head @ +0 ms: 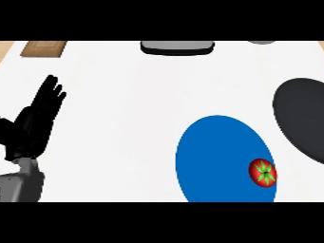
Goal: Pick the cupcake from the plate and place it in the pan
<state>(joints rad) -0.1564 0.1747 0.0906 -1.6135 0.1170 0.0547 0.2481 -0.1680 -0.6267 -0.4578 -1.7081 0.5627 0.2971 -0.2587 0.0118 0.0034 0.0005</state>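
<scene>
Left hand [34, 118] resting at the near left over the white table [122, 95], black fingers straight and spread apart, holding nothing, well clear of the work. Right hand nowhere in sight. Small red cupcake with green star-shaped topping [262, 172] sitting on the round blue plate [214, 156], close to its near right rim, likely handiest for a right-side reach. Dark grey oval pan [311, 118] just right of the plate, nothing in it, waiting for the cupcake. Grasp not yet begun, judging by this layout.
</scene>
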